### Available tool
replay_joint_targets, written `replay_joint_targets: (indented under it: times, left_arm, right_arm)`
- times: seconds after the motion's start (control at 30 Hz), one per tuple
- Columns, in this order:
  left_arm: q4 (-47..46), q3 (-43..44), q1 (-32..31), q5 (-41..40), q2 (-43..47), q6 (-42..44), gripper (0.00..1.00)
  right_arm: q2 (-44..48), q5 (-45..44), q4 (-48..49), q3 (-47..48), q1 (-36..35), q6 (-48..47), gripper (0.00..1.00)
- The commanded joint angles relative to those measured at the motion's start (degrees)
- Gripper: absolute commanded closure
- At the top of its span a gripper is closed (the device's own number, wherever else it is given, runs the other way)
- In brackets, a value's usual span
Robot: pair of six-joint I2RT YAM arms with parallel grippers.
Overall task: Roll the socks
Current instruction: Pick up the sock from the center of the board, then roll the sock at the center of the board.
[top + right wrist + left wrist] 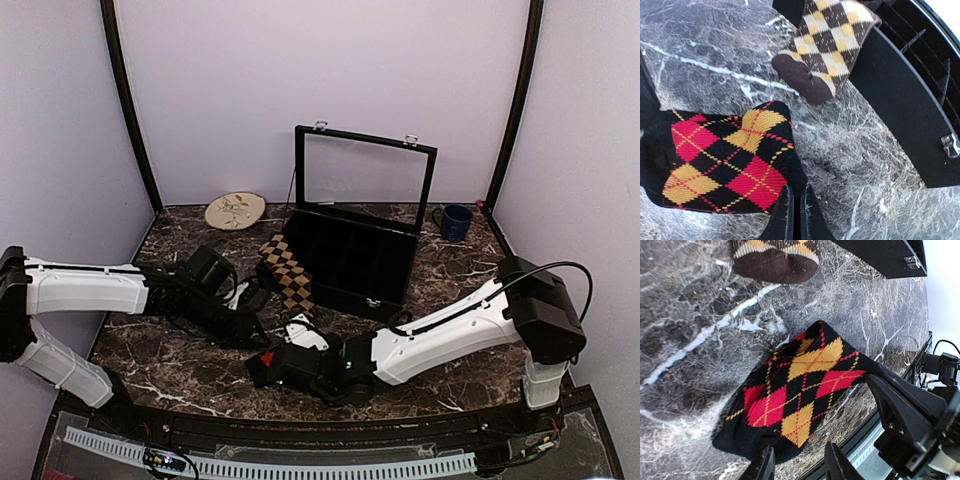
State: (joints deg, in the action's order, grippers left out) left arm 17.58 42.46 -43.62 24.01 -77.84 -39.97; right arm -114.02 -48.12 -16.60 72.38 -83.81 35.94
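Note:
The red, orange and black argyle sock [800, 385] lies flat on the marble table near its front edge. My left gripper [799, 452] is open, its fingers straddling the sock's near black edge without closing on it. My right gripper [796, 192] is shut on the black corner of the same sock [725, 160]. The tan-brown and black sock [827, 37] lies apart from it, further back, leaning against the black case; it also shows in the top view [287, 268] and at the upper edge of the left wrist view [775, 257]. In the top view only a red scrap of the red sock [268, 357] shows between the arms.
A black case [355, 262] with its glass lid standing open sits behind the socks. A blue mug [455, 222] stands at the back right and a painted plate [235, 210] at the back left. The table's front rail [865, 440] runs just beyond the red sock.

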Motion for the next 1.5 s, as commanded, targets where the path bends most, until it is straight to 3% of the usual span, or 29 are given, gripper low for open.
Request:
replay_joint_targets:
  times: [0.0,0.7,0.87,1.17,1.47]
  left_arm:
    - [-2.8,0.1,-0.2,2.6,-1.4,-1.2,0.63]
    - [-9.3,2.3,-1.0,5.9,-10.4,-3.9,0.78]
    - [-11.6,2.3,-1.0,5.6,-8.6,-5.7,0.72]
    - [-8.5,5.2,-0.9,4.6,-10.0,-2.3,0.51]
    - [-3.6,9.8,-0.8,6.6,-14.5,2.3,0.46]
  right_arm:
    - [-1.6,-2.6,-0.2,2.7,-1.0,-2.4,1.0]
    - [-5.5,-4.4,-3.8,6.9,-3.9,-2.8,1.0]
    - [-6.2,-4.6,-4.2,7.7,-4.3,-3.6,1.0]
    - [-6.6,-5.0,-4.3,8.2,-4.8,-5.2,1.0]
    - [-6.5,-6.3,-4.8,8.0,-5.6,-6.2,1.0]
